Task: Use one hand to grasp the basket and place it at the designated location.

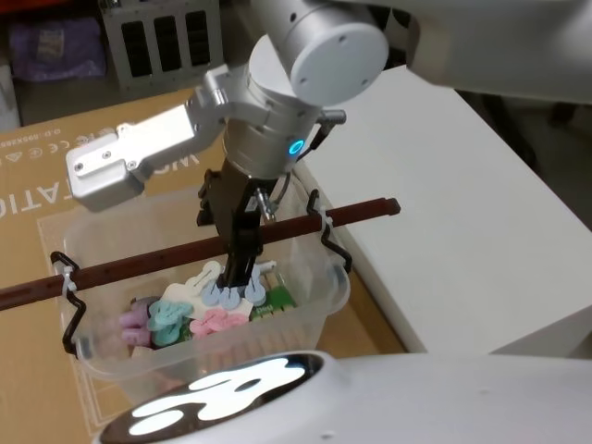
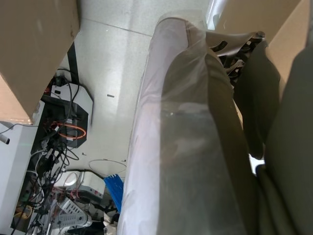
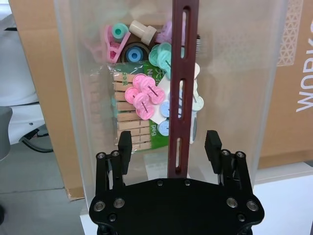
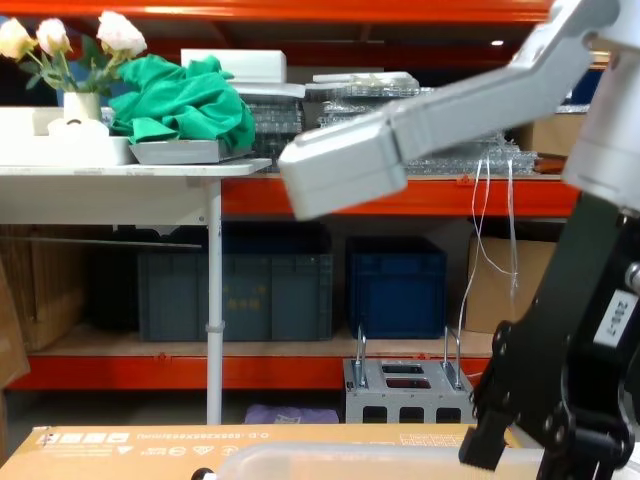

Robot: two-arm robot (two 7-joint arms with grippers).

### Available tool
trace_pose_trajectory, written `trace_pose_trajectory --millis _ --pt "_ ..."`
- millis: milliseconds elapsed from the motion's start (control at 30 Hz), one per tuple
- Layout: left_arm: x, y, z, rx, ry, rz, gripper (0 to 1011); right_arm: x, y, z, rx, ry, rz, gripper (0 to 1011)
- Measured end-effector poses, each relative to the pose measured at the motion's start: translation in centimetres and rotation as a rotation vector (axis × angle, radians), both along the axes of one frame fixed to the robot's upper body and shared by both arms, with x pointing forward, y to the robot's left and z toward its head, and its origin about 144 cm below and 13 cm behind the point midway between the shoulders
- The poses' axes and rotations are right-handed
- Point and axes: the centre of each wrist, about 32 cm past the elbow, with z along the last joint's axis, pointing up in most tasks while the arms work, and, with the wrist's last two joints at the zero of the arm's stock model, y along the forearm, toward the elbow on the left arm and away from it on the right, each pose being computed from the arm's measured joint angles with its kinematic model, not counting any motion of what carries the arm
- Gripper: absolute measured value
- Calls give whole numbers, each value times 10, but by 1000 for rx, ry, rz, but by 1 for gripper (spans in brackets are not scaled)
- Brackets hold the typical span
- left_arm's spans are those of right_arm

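Right gripper (image 3: 168, 140), spread wide, straddles the bar (image 3: 182, 73) of the basket (image 3: 244, 73) holding pegs (image 3: 131, 120).

Premises: warehouse or storeroom doubling as robot test area.
- Chest view: orange steel racking (image 4: 120, 372) across background; blue crates (image 4: 395, 275) on lower shelf at centre; cardboard box (image 4: 500, 285) at right; grey metal crate (image 4: 405, 385) on floor at lower centre.
- Upper left: white table (image 4: 130, 180) bearing flowers (image 4: 60, 40) and green cloth (image 4: 185, 100).
- Left wrist view, lower left: tangled cables (image 2: 54, 142) and electrical units on bare pale floor (image 2: 117, 63).
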Motion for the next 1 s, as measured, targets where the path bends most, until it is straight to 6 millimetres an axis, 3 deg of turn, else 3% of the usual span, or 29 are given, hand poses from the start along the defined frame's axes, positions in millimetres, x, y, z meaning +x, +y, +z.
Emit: trace_pose_trajectory --millis 167,467,1000 --pt "0 0 0 0 0 0 0 0 -10 16 37 -3 6 1000" --pt "0 0 0 0 0 0 0 -3 -29 42 105 -11 16 1000" --pt "0 0 0 0 0 0 0 -6 -43 56 151 -18 19 1000"
